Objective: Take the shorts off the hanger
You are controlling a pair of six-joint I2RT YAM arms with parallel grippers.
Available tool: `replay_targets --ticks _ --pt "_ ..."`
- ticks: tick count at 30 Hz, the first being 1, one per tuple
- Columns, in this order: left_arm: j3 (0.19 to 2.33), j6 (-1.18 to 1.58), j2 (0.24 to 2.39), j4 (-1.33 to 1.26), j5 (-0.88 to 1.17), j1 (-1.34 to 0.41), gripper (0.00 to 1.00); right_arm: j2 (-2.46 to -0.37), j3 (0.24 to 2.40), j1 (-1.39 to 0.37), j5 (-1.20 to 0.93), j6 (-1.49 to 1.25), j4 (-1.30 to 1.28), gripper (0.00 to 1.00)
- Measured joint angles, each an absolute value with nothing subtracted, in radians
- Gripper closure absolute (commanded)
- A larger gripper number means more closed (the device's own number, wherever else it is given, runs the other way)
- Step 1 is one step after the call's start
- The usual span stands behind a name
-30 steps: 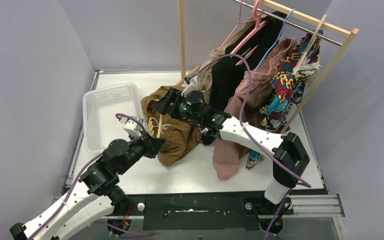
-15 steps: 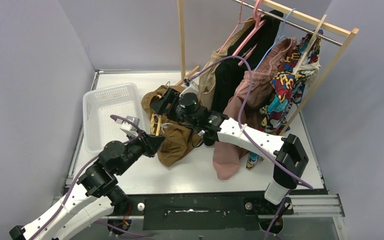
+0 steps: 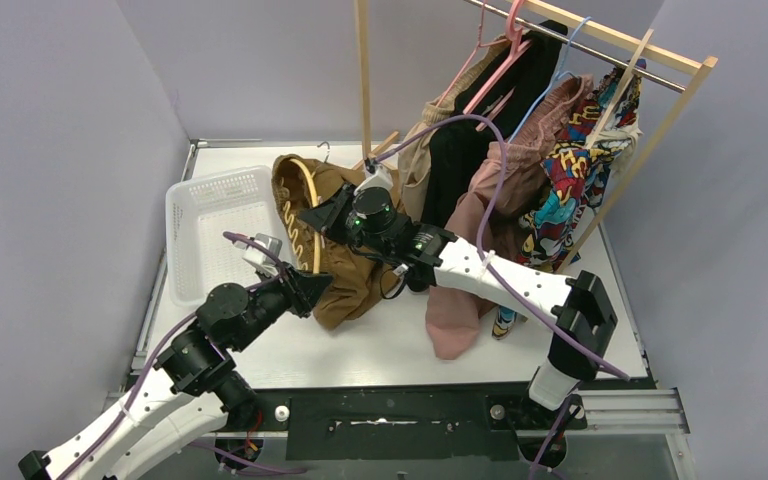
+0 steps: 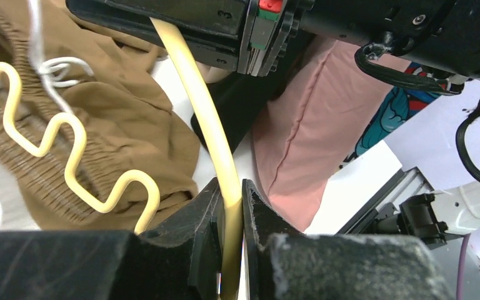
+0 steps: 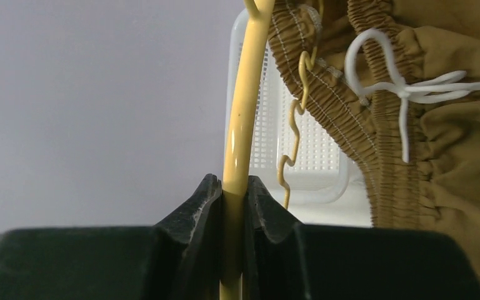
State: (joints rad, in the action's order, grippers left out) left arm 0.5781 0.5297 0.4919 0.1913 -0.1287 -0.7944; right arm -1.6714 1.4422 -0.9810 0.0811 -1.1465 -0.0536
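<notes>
The olive-brown shorts [image 3: 352,272] hang bunched on a yellow hanger [image 3: 311,186] held above the table's middle. My left gripper [image 3: 317,289] is shut on the hanger's lower bar [image 4: 195,84]. My right gripper [image 3: 313,216] is shut on the same bar [image 5: 242,106] higher up. The shorts' gathered waistband [image 5: 375,119] and white drawstring [image 5: 405,87] sit right beside the right jaws. The hanger's wavy wire [image 4: 69,156] lies against the shorts [image 4: 119,106]. The dusty pink shorts [image 3: 455,300] droop from the rack beside the right arm.
A white mesh basket [image 3: 212,232] stands at the left, next to the shorts. At the back right, a wooden rack [image 3: 363,70] carries beige [image 3: 418,150], black [image 3: 457,150] and colourful patterned [image 3: 570,190] garments on hangers.
My right gripper has closed on the hanger bar. The hanger's top and the shorts' waistband have swung up and toward the far left. The left gripper has kept its hold.
</notes>
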Motion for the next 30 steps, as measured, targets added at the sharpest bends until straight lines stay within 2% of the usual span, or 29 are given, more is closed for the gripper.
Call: replay_targets --ticks 4,13,23,30 --pt "0.591 0.527 0.491 0.191 -0.109 -0.798 0.86 -1.644 1.435 -0.984 0.089 -1.146 -0.057 1.0" --pt "0.703 0.527 0.508 0.317 -0.125 -0.797 0.51 -1.619 1.423 -0.975 0.121 -1.116 -0.105 1.0" --pt "0.8 0.526 0.594 0.477 -0.149 -0.797 0.44 -1.619 1.423 -0.972 0.136 -1.112 -0.138 1.0" --pt "0.798 0.57 0.636 0.497 -0.152 -0.797 0.38 -1.624 1.428 -0.972 0.143 -1.116 -0.139 1.0"
